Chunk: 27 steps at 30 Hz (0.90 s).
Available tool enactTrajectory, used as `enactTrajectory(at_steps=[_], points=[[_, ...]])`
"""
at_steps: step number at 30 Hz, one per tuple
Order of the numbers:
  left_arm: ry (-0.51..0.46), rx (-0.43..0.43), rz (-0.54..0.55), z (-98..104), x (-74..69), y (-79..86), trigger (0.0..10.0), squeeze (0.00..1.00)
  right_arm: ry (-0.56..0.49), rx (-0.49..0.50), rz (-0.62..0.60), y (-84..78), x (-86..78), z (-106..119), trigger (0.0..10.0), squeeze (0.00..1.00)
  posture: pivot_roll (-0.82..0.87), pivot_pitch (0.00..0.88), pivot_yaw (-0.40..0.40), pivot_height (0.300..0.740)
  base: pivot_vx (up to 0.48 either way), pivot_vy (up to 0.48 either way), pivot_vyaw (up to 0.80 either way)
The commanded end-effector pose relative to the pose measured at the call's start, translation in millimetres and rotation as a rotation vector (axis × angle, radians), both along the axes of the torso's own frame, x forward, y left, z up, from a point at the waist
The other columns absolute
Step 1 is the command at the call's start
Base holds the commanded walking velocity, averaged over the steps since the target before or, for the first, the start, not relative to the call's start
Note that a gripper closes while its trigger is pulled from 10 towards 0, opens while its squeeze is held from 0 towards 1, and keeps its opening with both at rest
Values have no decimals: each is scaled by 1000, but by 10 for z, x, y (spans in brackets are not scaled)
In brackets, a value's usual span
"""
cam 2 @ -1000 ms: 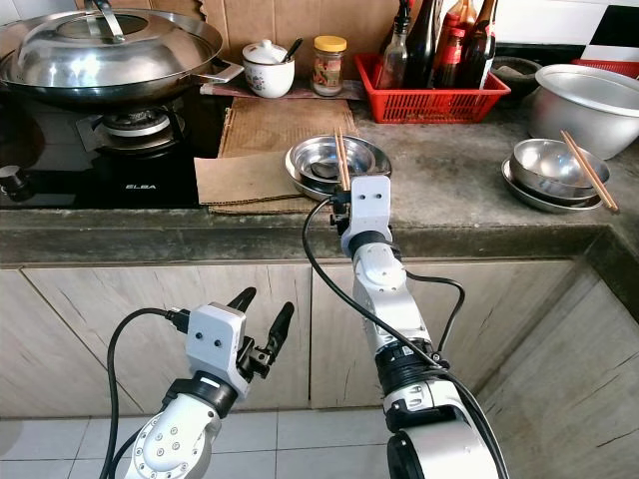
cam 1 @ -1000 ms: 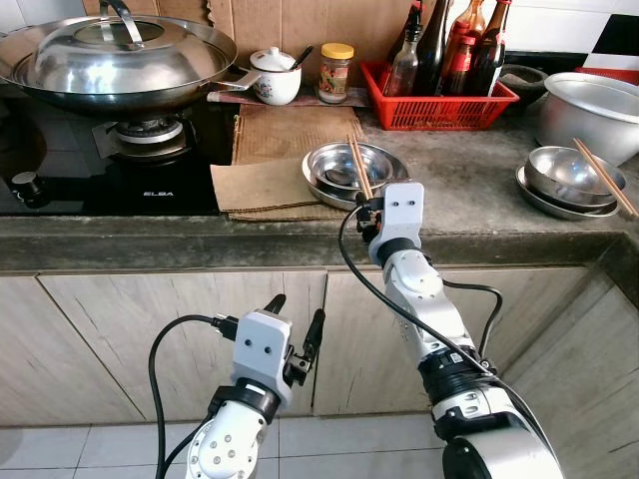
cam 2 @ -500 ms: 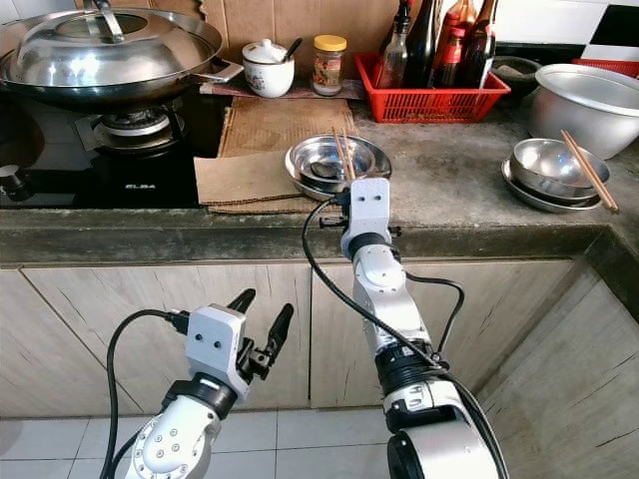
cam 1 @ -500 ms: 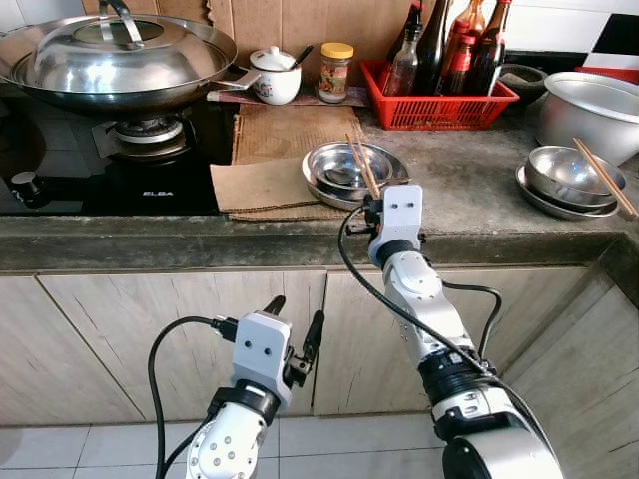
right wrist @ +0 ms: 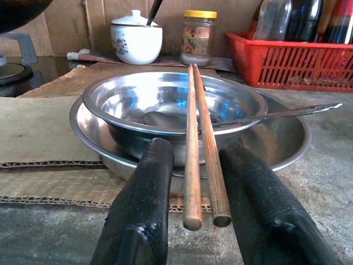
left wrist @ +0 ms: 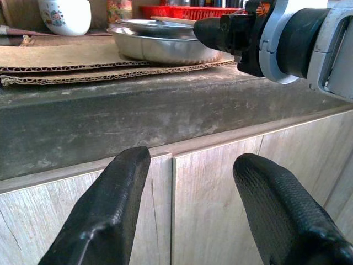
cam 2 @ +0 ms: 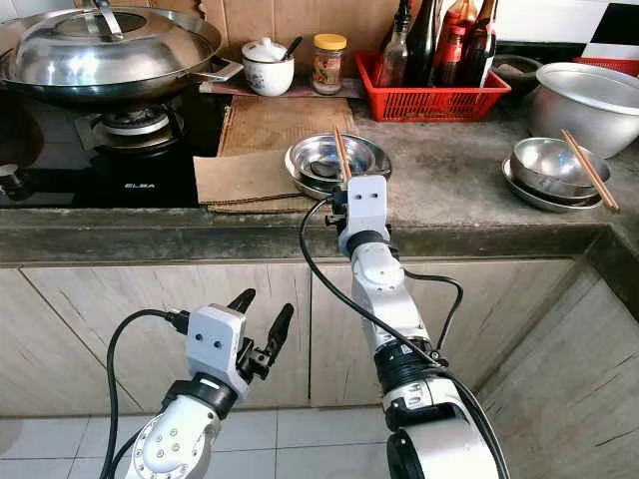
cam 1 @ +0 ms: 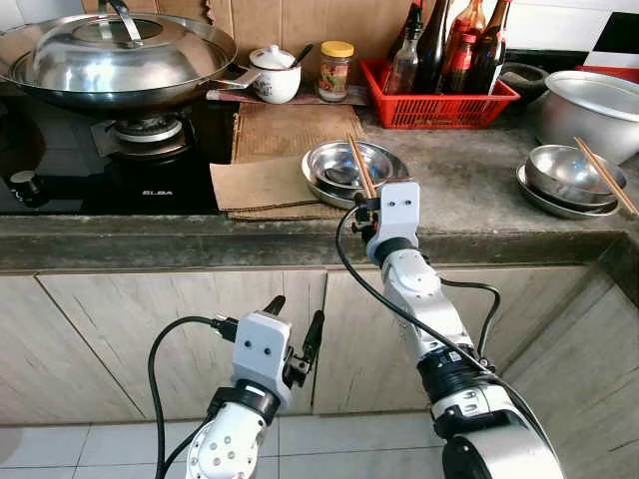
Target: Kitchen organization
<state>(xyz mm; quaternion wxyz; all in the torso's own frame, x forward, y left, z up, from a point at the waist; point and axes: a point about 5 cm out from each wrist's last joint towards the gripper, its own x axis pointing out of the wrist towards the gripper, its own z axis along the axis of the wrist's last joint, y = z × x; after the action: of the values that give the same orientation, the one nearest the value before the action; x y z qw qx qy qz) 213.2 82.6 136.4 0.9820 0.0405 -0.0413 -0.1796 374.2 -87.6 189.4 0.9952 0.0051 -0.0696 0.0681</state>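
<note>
Chopsticks (right wrist: 201, 138), a pair of long brown wooden ones, lie across the rim of a shiny steel bowl (right wrist: 171, 107) that's nested in a wider steel dish (right wrist: 287, 138), near ends poking out past the rim toward the counter edge and sitting right between the right gripper (right wrist: 196, 215)'s two black fingers (right wrist: 140, 210). The fingers flank the sticks on both sides, but honestly I can't tell if they're actually pinching or just close. A metal spoon (right wrist: 276, 115) rests in the bowl with its handle sticking out over the dish. Bowl and dish sit on the grey stone counter (cam 1: 469, 190), partly on flattened brown cardboard (cam 1: 260, 180). Behind them: a white ceramic lidded pot (cam 1: 275, 75), a yellow-capped glass jar (cam 1: 336, 70) and a red plastic basket (cam 1: 439, 105) full of dark bottles. A big lidded steel wok (cam 1: 110, 60) sits on the black gas hob (cam 1: 100, 180) off to the left, and well apart on the right there's another steel bowl with chopsticks (cam 1: 569, 178). The left gripper (cam 1: 293, 334) hangs low in front of the pale wood cabinet doors (cam 1: 120, 339), fingers spread apart with nothing between them.
</note>
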Motion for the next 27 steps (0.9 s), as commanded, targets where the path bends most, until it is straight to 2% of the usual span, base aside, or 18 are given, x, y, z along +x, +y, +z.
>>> enactTrajectory(at_steps=[1,5,6,8,9,19,23,27], points=[[-21,-7,-8,52,-25,-32,10000,0,-40,-13,9,11,20,100,10000,0,204,88,-73,740,0,0,0],[-20,-8,-7,49,-28,-32,10000,0,-47,-7,-2,-1,25,124,10000,0,205,88,-75,740,0,0,0],[-20,-8,-7,49,-30,-33,10000,0,-48,-7,-2,-3,26,129,3961,0,204,87,-77,740,0,0,0],[-20,-8,-8,50,-31,-33,10000,0,-49,-8,-1,-3,27,131,3961,0,204,87,-77,740,0,0,0],[-20,-8,-9,48,-32,-35,10000,0,-48,-10,4,1,27,127,0,0,204,85,-77,740,0,0,0],[-23,-9,-12,51,-31,-39,10000,0,-55,8,19,38,13,154,0,0,206,84,-78,740,0,0,0],[-25,-9,-12,51,-31,-40,10000,0,-96,53,49,74,-24,247,0,0,204,83,-76,740,0,0,0],[-28,-12,-9,59,-30,-36,10000,0,-198,82,79,88,-144,416,0,0,205,85,-78,740,0,0,0]])
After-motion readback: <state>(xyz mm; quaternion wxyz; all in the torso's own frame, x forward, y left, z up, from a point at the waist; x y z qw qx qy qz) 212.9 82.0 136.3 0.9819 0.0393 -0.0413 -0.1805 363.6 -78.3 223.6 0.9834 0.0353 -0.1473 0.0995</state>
